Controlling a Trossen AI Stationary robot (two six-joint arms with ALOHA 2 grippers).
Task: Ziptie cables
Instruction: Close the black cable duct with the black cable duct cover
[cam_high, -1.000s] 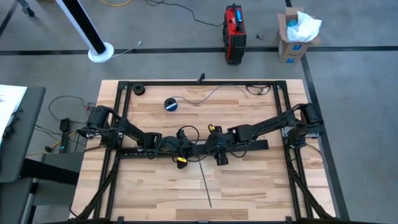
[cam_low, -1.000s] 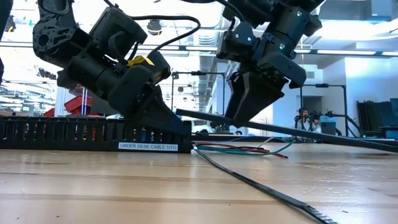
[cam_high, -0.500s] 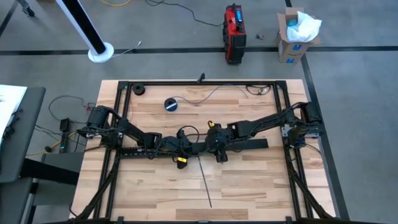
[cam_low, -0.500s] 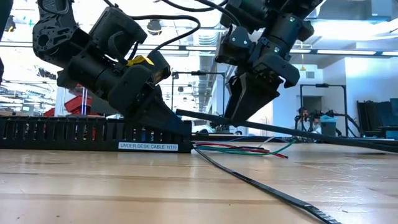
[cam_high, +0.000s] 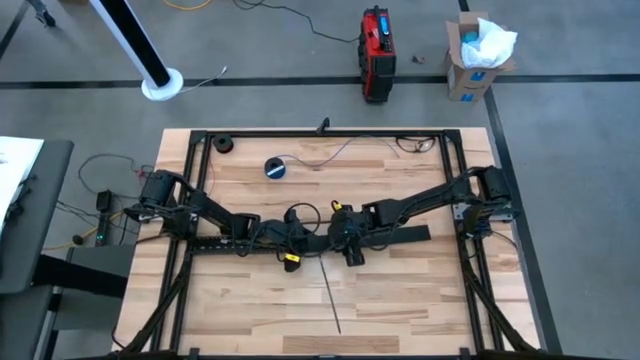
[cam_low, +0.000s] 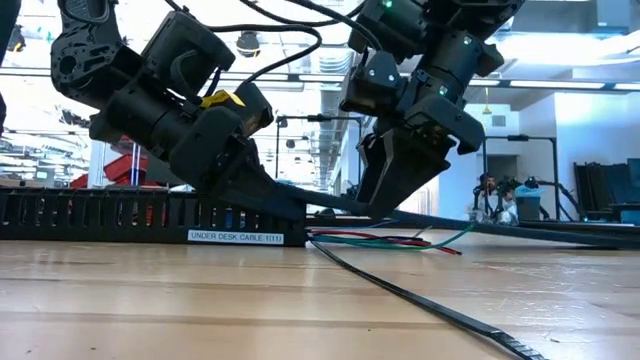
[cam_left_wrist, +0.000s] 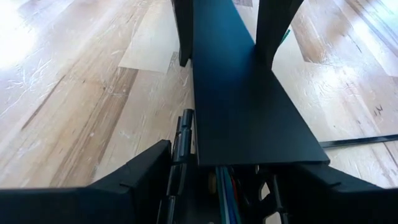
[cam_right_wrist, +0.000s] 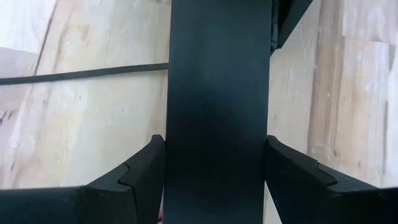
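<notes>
A black slotted tray (cam_high: 220, 243) lies across the table's middle, labelled on its near wall (cam_low: 235, 237). Thin red, green and white cables (cam_low: 390, 240) run out of its right end onto the wood and show inside it (cam_left_wrist: 225, 186). A long flat black cover strip (cam_high: 400, 236) slants from that end toward the right. My left gripper (cam_high: 300, 238) straddles the tray's right end (cam_left_wrist: 230, 155). My right gripper (cam_high: 345, 245) is shut on the cover strip (cam_right_wrist: 216, 149), close beside the left one. My left gripper has the tray's right end between its two fingers, one finger (cam_left_wrist: 152, 165) against the slotted wall (cam_left_wrist: 183, 134), the other (cam_left_wrist: 329, 180) at the opposite side. It comes slanting down from the table's left. The tray rests on the table. My right gripper pinches the cover strip across its width, one finger (cam_right_wrist: 146, 162) on each long edge (cam_right_wrist: 171, 134). The fingers point down and lie across the strip, near its left end. That end (cam_low: 330, 203) sits over the tray's end; the rest slants off to the right.
A long thin black zip tie (cam_high: 330, 295) lies on the wood toward the near edge. A blue-and-black tape roll (cam_high: 275, 167), a small black ring (cam_high: 222, 143) and loose thin wires (cam_high: 340, 150) lie at the far side. A black frame rail (cam_high: 320, 133) borders the table.
My right gripper has moved with the cover strip toward the table's left, closer to my left gripper, and has come down a little. The strip's left end now lies lower over the tray's end.
</notes>
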